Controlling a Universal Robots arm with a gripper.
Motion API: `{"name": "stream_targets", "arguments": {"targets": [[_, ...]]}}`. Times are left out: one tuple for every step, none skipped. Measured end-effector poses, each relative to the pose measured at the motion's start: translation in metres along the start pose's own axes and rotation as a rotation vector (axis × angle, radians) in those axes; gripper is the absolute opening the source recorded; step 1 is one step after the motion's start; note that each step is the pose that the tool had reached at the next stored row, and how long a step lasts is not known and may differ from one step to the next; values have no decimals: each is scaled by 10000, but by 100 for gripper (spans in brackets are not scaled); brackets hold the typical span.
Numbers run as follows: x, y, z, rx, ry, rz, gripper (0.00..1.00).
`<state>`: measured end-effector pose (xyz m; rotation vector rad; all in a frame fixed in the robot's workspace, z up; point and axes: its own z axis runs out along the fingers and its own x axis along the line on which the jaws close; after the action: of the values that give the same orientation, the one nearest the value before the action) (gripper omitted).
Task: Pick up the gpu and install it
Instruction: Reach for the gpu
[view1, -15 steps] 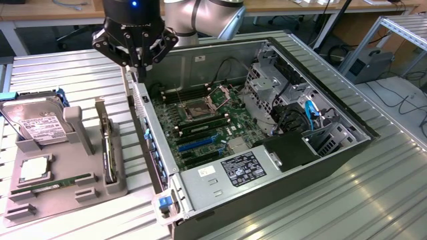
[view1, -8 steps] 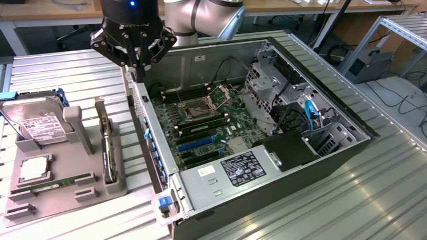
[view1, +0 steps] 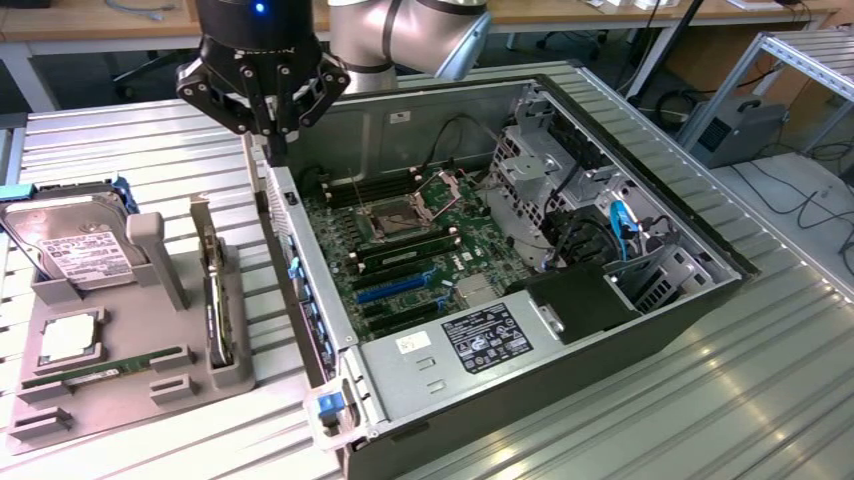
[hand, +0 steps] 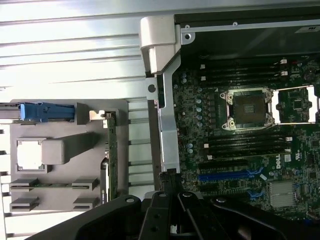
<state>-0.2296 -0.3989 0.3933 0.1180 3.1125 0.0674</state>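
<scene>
- Your pincer hangs over the far corner of the computer case. It is at the wall on the exterior view's left, with its fingers pointing straight down.
- Those two fingers are pressed together, and you've got nothing between them.
- The fingertips sit right at the top lip of that wall. Whether they touch the metal or hover just above it, I can't quite tell from this angle.
- The gpu is not picked up. It stands on edge in a slot of the grey holder, just beside the case wall on the exterior view's left.
- In the wrist view you catch the gpu edge-on, a thin green-and-dark strip along the holder's side nearest the case. The pincer shows dark in the foreground.
- Sharing the holder are a hard drive with a white label propped at the far end, a silver processor lying flat, and a green memory stick near the front.
- Inside the case the motherboard lies open to you, its socket in the middle and a blue slot among the black ones.
- Holder and case both rest on the ribbed metal counter.
</scene>
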Motion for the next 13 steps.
{"name": "stream_targets", "arguments": {"targets": [[3,0,0,0,0,0,11],[7,0,0,0,0,0,11],[11,-1,0,0,0,1,11],[14,-1,0,0,0,0,11],[18,-1,0,0,0,0,11],[22,-2,-1,0,0,0,11],[26,-2,-1,1,1,0,11],[32,-2,-1,1,0,0,11],[39,-3,-1,0,0,0,11],[42,-3,-1,1,0,0,11],[50,-4,-1,1,0,0,11],[57,-4,-1,1,0,0,11],[61,-5,-2,2,0,0,11]]}}
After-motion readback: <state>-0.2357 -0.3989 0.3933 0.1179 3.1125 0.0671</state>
